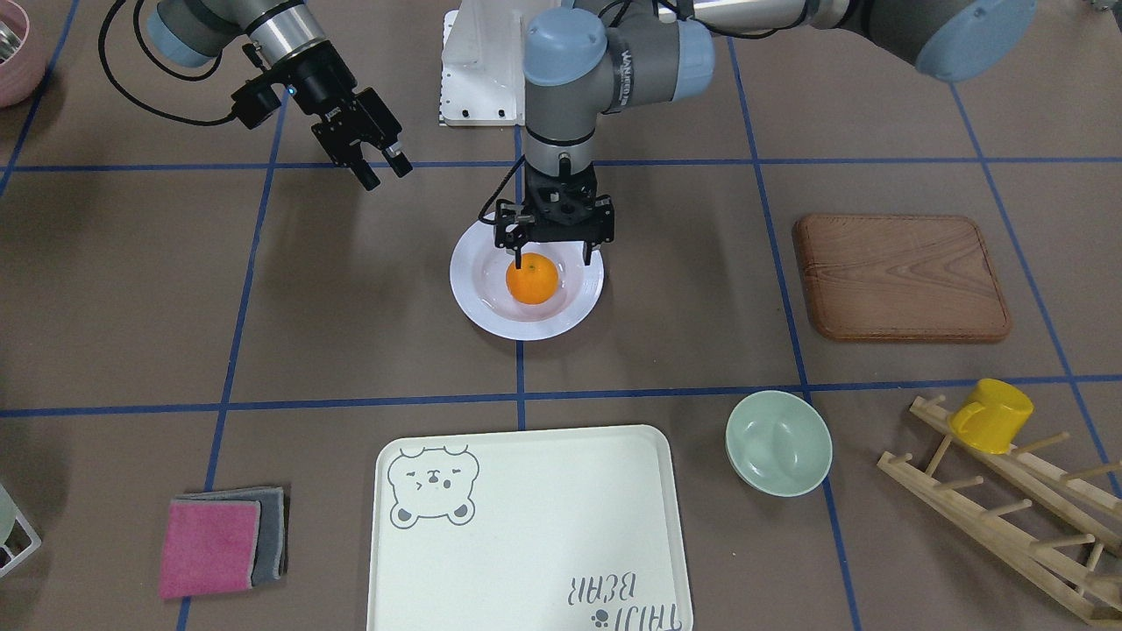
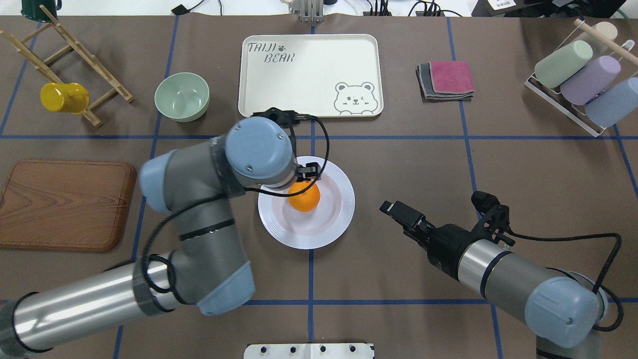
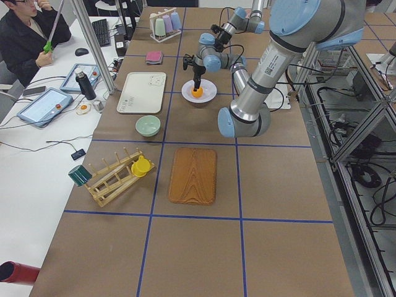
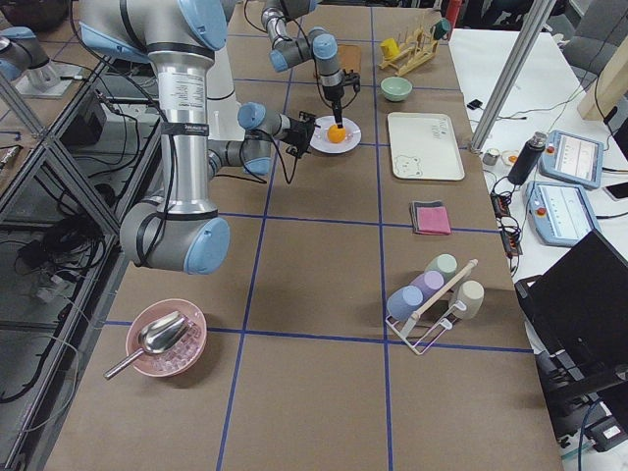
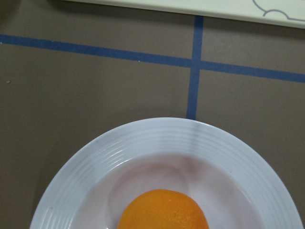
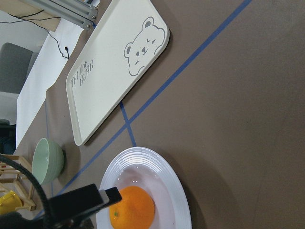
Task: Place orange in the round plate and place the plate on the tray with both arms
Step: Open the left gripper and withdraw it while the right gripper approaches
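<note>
Working outward from the robot's base in the overhead view, I see the right end effector (image 1: 387, 174) first. It hangs above the brown surface (image 2: 398, 159) at about 4 o'clock from the round plate (image 2: 339, 224), clear of its rim. Its two fingers stand apart with nothing between them.

Next out is the plate itself, flat on the surface near the crossing of the blue tape lines. The orange (image 2: 304, 197) sits in its well, slightly toward the 11 o'clock side. My left end effector (image 1: 553, 258) points straight down over the fruit. In the front-facing view its fingers are spread wider than the orange, one on each side and above it. One fingertip looks very close to the top of the fruit, but I cannot tell whether it touches.

At 9 o'clock from the plate, well apart, lies the wooden board (image 2: 65, 204). Farther out, the mint-green bowl (image 2: 182, 96) is at 10 o'clock. The tray (image 2: 309, 75) lies at 12 o'clock with nothing on it, and the folded cloths (image 2: 446, 80) are at 1 o'clock.
</note>
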Controlling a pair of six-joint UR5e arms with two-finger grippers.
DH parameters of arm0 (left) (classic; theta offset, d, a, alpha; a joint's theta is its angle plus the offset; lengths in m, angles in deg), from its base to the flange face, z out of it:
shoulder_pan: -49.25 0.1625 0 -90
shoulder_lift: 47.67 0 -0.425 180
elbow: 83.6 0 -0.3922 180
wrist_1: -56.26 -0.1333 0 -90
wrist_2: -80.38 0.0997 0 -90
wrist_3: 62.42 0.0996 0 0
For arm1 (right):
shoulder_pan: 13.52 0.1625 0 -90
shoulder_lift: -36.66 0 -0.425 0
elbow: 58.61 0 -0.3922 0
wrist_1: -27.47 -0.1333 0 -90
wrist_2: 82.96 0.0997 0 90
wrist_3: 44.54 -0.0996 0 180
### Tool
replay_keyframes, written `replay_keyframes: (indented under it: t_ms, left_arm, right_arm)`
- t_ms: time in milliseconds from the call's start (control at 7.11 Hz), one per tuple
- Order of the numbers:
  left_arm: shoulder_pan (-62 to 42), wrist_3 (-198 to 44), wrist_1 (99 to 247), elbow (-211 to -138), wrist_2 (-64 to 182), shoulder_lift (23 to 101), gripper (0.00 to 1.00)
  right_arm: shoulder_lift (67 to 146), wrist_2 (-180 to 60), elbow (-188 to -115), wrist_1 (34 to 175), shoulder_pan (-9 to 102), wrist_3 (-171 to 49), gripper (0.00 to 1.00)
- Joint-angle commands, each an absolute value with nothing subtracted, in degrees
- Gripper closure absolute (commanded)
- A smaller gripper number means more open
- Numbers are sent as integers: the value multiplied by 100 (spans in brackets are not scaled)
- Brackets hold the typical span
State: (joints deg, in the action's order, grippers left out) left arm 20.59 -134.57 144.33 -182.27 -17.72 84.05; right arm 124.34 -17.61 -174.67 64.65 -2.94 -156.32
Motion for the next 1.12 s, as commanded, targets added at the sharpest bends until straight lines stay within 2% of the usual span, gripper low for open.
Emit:
replay_keyframes:
  t_ms: [0,141,281,562,703,984]
  left_arm:
    - [1002,-11745,13208,-20050,-2708,7271,2]
    - [457,-10978,12845,-20624,-2859,6665,2]
    - [-236,-10126,12842,-20760,-3392,6137,2]
    - [-1886,-7397,12824,-20578,-4246,5187,2]
    - [-2669,-6271,12833,-20072,-4676,4991,2]
    - [-3693,-3872,12938,-18545,-4935,4901,2]
  right_arm:
    - [12184,-2491,-17280,6465,-839,-16290,1]
    - [11974,-2730,-17113,6474,-1033,-16650,2]
    - [11850,-2968,-16920,6474,-1183,-16819,1]
    - [11586,-3233,-16656,6482,-1264,-17038,1]
    - [11585,-3234,-16611,6483,-1264,-17058,1]
    - [11585,-3234,-16602,6483,-1246,-17058,1]
